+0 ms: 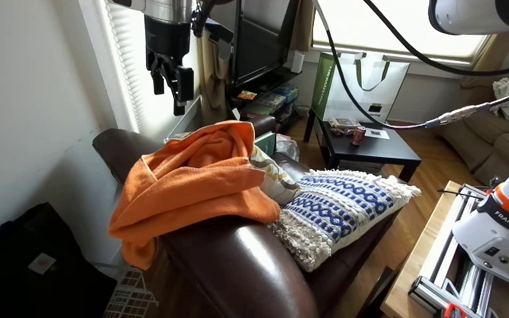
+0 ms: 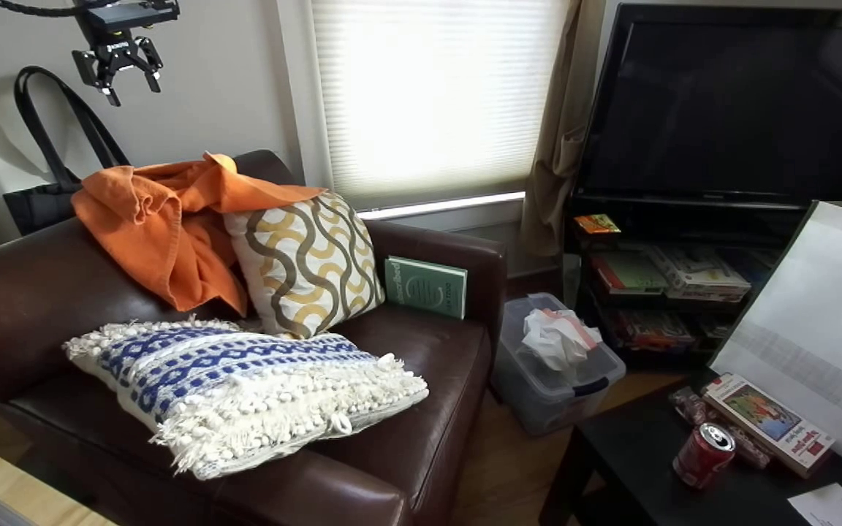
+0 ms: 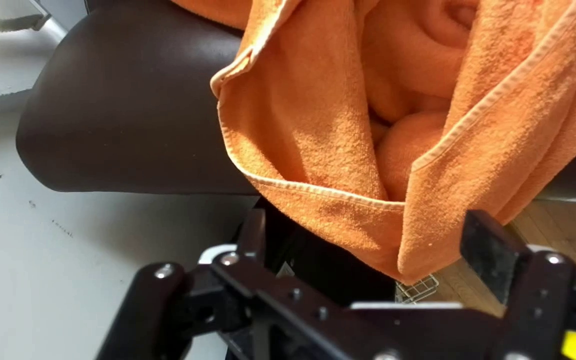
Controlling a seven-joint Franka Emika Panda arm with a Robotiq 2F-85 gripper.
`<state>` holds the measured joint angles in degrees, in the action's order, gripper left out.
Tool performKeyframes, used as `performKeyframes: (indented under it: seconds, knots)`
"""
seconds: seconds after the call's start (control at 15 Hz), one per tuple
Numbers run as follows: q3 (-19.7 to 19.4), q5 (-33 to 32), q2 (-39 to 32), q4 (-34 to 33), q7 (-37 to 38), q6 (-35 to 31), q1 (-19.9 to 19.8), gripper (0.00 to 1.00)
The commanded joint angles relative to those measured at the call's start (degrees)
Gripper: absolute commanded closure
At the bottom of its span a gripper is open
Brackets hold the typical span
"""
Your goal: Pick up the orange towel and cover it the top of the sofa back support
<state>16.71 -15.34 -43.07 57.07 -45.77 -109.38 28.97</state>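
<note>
The jaws hang spread above the rumpled orange towel (image 1: 192,192), which drapes over the brown sofa backrest (image 1: 237,256).

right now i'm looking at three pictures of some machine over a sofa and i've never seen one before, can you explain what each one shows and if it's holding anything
The machine is a robot arm, which works with the two black fingers at its end. Two pictures are taken from outside the robot, looking at the sofa from different places. The third is taken from the wrist, looking down, so the fingers loom large at its bottom edge.

Below them, an orange towel lies bunched over the sofa's back. Also on the sofa are a wavy-patterned cushion, a blue-and-white fringed cushion and a green book.

Nothing is held: the fingers are spread apart and hang above the towel without touching it.
</note>
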Motion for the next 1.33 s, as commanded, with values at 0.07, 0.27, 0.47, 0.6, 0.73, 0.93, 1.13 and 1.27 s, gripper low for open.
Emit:
performKeyframes:
  seconds: [0.07,0.27,0.47,0.6,0.73,0.93,1.13,1.27]
  knots:
    - [-3.55,-1.18,0.80,-0.14,12.51,1.76,0.90,0.00]
    - [-3.64,2.04,3.90,5.51,18.46,2.29,-1.92,0.00]
    - [-3.51,5.40,7.31,13.49,23.95,0.03,-5.32,0.00]
    - [-3.43,8.40,9.47,18.98,26.70,-0.86,-7.87,0.00]
    - [-3.31,11.96,11.02,24.16,28.76,-2.05,-10.35,0.00]
    - [-4.47,14.37,13.82,32.44,33.14,-9.66,-13.14,0.00]
    - [-5.10,14.91,15.29,38.29,36.02,-14.76,-15.16,0.00]
    - [-4.74,16.34,15.01,39.96,36.01,-15.49,-16.54,0.00]
